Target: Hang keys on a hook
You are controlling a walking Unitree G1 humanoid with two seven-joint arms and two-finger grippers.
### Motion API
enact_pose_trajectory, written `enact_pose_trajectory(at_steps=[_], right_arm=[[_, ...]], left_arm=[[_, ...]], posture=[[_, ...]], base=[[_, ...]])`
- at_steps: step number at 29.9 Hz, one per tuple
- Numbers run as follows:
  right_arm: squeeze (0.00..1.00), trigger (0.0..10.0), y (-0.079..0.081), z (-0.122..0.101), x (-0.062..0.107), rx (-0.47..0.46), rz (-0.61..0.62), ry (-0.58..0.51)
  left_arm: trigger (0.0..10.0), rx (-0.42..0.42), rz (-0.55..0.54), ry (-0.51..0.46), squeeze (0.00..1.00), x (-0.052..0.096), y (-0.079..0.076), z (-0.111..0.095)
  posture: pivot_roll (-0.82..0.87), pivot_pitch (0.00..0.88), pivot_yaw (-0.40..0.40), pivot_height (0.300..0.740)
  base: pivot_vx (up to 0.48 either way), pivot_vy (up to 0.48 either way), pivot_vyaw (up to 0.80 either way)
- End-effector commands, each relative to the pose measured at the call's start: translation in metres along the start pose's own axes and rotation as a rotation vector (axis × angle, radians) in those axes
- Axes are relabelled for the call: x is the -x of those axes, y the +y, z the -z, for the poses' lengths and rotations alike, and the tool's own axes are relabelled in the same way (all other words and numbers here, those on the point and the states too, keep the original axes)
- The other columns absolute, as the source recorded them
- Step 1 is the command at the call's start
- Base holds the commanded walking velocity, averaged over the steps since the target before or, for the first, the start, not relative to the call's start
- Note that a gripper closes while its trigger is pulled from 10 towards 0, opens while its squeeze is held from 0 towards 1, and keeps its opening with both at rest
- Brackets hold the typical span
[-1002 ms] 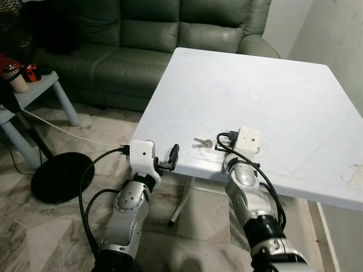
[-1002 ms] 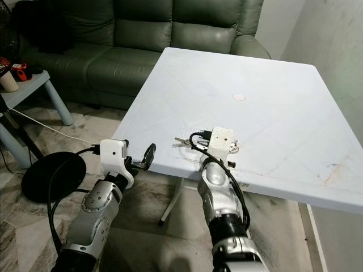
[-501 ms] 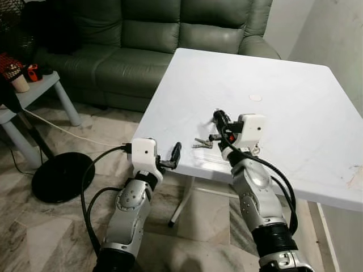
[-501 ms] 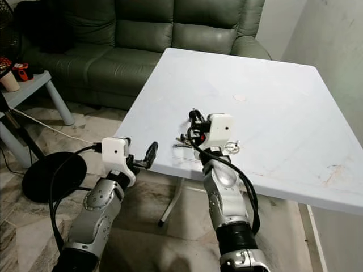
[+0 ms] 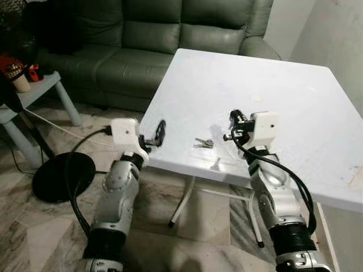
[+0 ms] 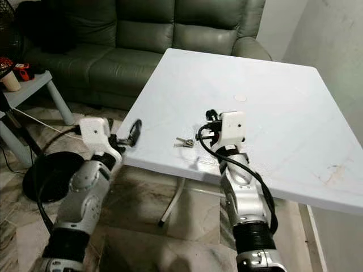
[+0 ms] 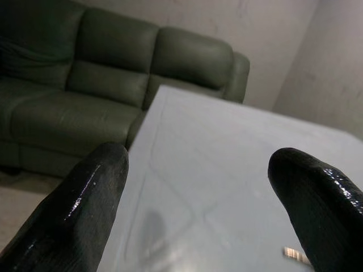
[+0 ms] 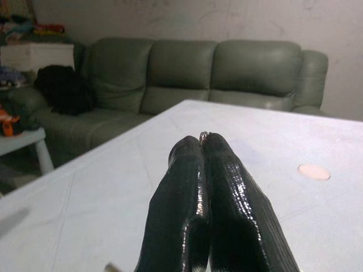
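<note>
Both our arms have shifted in the last second. Our right arm, which lay low at the near edge of the large white square plastic table (image 5: pixel 295 96), has lifted, so our right gripper (image 5: pixel 234 126) now hangs above the tabletop, almost straight above where it was. Our left arm has risen a little further, and our left gripper (image 5: pixel 157 134) now sits at the table's near left corner, above the top.

Behind the table stands the dark green leather sofa (image 5: pixel 164 34), unchanged, and off to our left are the black round fan base (image 5: pixel 59 177) on the floor and the pale blue side table (image 5: pixel 34 90).

The small bunch of silver keys (image 5: pixel 202 143) still lies flat on the white top near the front edge, between the two grippers and touching neither. In the right wrist view the two black fingers (image 8: pixel 227 198) are pressed together, with a tiny glint at the tips that we cannot identify; they do not have hold of the keys. In the left wrist view the fingers (image 7: pixel 85 204) stand wide apart with nothing between them, and a sliver of the keys shows near one fingertip.

We judge the pick-up has not yet succeeded, and it appears to be passing to the left gripper. No hook can be made out.
</note>
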State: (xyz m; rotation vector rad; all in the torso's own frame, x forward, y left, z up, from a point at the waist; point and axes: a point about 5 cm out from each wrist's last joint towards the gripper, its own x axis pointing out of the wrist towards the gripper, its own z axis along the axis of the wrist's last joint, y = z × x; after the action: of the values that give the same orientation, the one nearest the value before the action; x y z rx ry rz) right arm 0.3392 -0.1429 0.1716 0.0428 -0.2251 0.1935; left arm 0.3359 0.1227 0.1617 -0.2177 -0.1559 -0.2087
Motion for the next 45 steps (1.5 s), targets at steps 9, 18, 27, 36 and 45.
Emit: enact_pose_trajectory(at_steps=[9,18,27,36,45], right_arm=[[0.00,10.0,-0.014,-0.028,0.007,0.109,0.051,-0.111],[0.00,10.0,-0.021,-0.030,0.036,0.134,0.043,-0.118],[0.00,10.0,-0.023,-0.003,0.062,0.083,0.097,-0.043],[0.00,10.0,-0.032,0.002,0.056,0.113,0.121,0.018],[0.00,10.0,-0.030,-0.008,0.036,0.120,0.096,-0.004]], left_arm=[[10.0,-0.001,-0.036,-0.131,0.00,-0.008,0.013,-0.044],[10.0,0.009,-0.021,-0.151,0.00,0.017,0.017,-0.038],[10.0,0.031,-0.064,-0.040,0.00,0.038,0.023,-0.011],[10.0,-0.013,-0.055,-0.027,0.00,0.029,0.032,-0.015],[10.0,-0.027,-0.034,-0.047,0.00,0.009,0.028,-0.024]], posture=[[-0.02,0.027,-0.043,0.732],[-0.02,0.035,-0.036,0.732],[-0.02,0.047,-0.031,0.732],[-0.02,0.047,-0.025,0.732],[-0.03,0.039,-0.019,0.732]], base=[[0.000,0.000,0.00],[0.000,0.000,0.00],[0.000,0.000,0.00],[0.000,0.000,0.00],[0.000,0.000,-0.34]])
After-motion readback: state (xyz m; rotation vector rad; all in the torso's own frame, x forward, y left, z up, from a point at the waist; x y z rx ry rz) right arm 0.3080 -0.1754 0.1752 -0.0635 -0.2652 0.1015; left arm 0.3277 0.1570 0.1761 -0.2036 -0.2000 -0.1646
